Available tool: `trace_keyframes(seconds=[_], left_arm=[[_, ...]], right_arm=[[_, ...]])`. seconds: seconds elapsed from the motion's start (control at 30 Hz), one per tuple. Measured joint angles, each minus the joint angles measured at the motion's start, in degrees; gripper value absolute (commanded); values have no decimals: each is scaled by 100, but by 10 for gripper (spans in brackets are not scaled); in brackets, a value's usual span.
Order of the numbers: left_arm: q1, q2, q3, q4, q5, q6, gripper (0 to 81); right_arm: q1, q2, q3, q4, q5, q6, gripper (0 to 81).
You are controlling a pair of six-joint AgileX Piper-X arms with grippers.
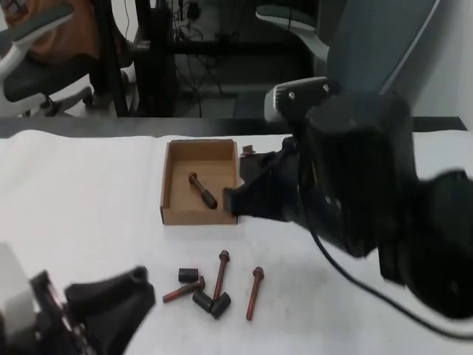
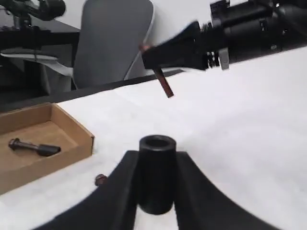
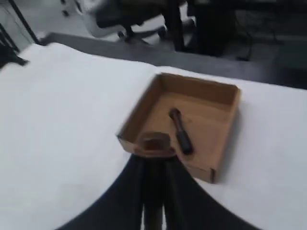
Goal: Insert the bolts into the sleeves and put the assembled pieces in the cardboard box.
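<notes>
The left tool is low at the near side of the bench, with its fingers clamped on an upright black sleeve. The right arm reaches across above the bench. The right tool is closed on a bolt near its head, and the shaft hangs tilted, higher than the sleeve and apart from it. One assembled piece lies in the cardboard box. Three loose bolts and a few loose sleeves lie just in front of the box.
</notes>
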Motion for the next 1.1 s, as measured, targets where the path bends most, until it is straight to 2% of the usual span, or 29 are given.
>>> trace_keyframes(seconds=[0.1, 0.27, 0.4, 0.5, 0.6, 0.77, 1.1], left_arm=[[-623, 445, 16, -447, -361, 0, 18], [-1786, 1528, 16, -1517, -1360, 0, 18], [-2302, 2615, 16, -2490, -2213, -82, 18], [-2345, 3378, 16, -3355, -2808, -315, 18], [-2189, 4119, -39, -4099, -3038, -622, 18], [-2015, 4904, -238, -5056, -2890, -824, 18], [-2015, 4970, -332, -5253, -2801, -978, 18]], right_arm=[[224, -31, 204, -501, -56, 150, 0], [479, -16, 366, -1345, -232, 197, 0], [670, -16, 364, -1705, -303, 316, 6], [828, -16, 398, -1839, -322, 326, 6], [958, -16, 406, -1931, -280, 243, 6], [1024, -30, 491, -1960, -215, 87, 6], [1051, -44, 592, -2078, -125, -417, 6]])
